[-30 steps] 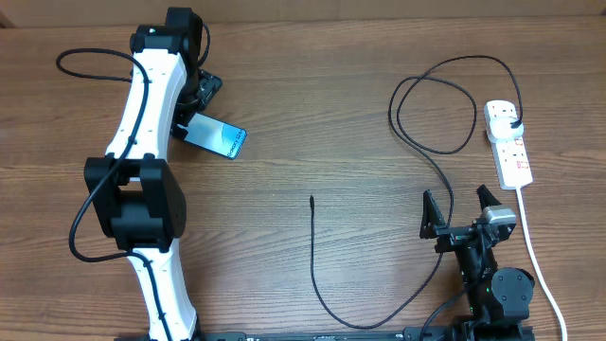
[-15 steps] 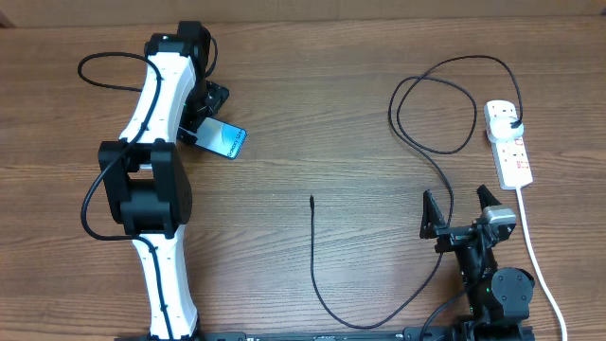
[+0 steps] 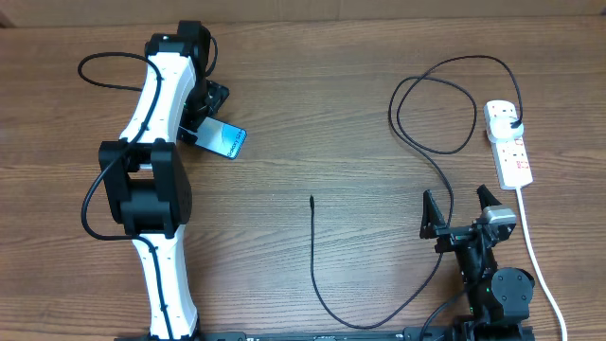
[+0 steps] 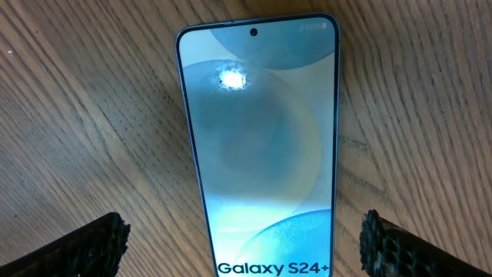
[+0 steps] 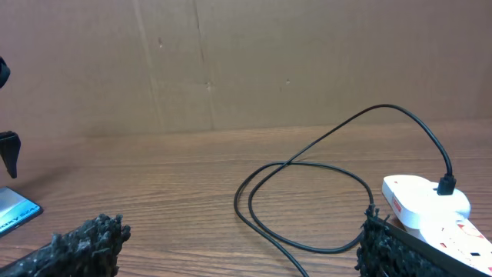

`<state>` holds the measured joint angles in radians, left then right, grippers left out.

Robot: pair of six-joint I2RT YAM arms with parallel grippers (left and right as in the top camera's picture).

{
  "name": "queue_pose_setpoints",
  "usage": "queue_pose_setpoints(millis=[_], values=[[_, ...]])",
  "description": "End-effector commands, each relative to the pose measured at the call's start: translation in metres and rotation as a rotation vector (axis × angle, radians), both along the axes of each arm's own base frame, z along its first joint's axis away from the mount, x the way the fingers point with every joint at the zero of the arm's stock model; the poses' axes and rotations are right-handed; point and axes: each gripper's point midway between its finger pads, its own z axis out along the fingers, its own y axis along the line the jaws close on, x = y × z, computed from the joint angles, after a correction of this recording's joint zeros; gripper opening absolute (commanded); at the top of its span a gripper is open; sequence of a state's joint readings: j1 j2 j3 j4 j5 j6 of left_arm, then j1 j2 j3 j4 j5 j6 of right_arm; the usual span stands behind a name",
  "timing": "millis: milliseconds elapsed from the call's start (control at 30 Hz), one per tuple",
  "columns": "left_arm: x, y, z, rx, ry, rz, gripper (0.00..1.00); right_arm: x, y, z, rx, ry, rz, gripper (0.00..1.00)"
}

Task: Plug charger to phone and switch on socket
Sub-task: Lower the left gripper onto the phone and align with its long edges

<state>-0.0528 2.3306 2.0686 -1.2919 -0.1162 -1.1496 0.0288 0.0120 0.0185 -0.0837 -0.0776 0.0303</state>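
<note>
The phone (image 3: 223,140) lies flat on the table at the upper left, its light blue screen (image 4: 261,154) up, reading "Galaxy S24+". My left gripper (image 4: 246,242) is open, one finger on each side of the phone's lower end, not touching it; overhead it shows over the phone's left end (image 3: 201,116). The black charger cable (image 3: 436,152) loops from its plug (image 3: 512,125) in the white socket strip (image 3: 509,144) down to its free tip (image 3: 311,199) at mid table. My right gripper (image 3: 461,216) is open and empty at the lower right, also in its wrist view (image 5: 238,246).
The socket's white cord (image 3: 535,256) runs down the right edge of the table. A cardboard wall (image 5: 246,61) stands behind the table. The black cable sweeps along the front edge (image 3: 360,322) between the two arm bases.
The left arm swung a little to the right and settled over the phone between one second ago and half a second ago. Nothing has moved since. The right arm is still.
</note>
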Motion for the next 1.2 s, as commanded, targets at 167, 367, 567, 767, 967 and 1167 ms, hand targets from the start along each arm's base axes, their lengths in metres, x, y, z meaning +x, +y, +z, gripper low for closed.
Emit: queue_pose_setpoints(millis=[167, 367, 567, 767, 967, 1167], values=[[0.002, -0.002, -0.011, -0.002, 0.006, 0.008, 1.0, 0.0, 0.0, -0.002, 0.007, -0.001, -0.004, 1.0], [0.001, -0.006, -0.024, -0.025, 0.013, 0.022, 1.0, 0.0, 0.0, -0.002, 0.007, -0.001, -0.004, 1.0], [-0.003, -0.011, -0.041, -0.034, 0.053, 0.015, 1.0, 0.0, 0.0, -0.002, 0.007, -0.001, -0.004, 1.0], [-0.002, -0.021, -0.059, -0.057, 0.071, 0.003, 1.0, 0.0, 0.0, -0.002, 0.007, -0.001, -0.004, 1.0], [0.002, -0.024, -0.06, -0.058, 0.056, -0.004, 1.0, 0.0, 0.0, -0.002, 0.007, -0.001, -0.004, 1.0], [0.002, -0.024, -0.06, -0.057, 0.058, -0.004, 1.0, 0.0, 0.0, -0.002, 0.007, -0.001, -0.004, 1.0]])
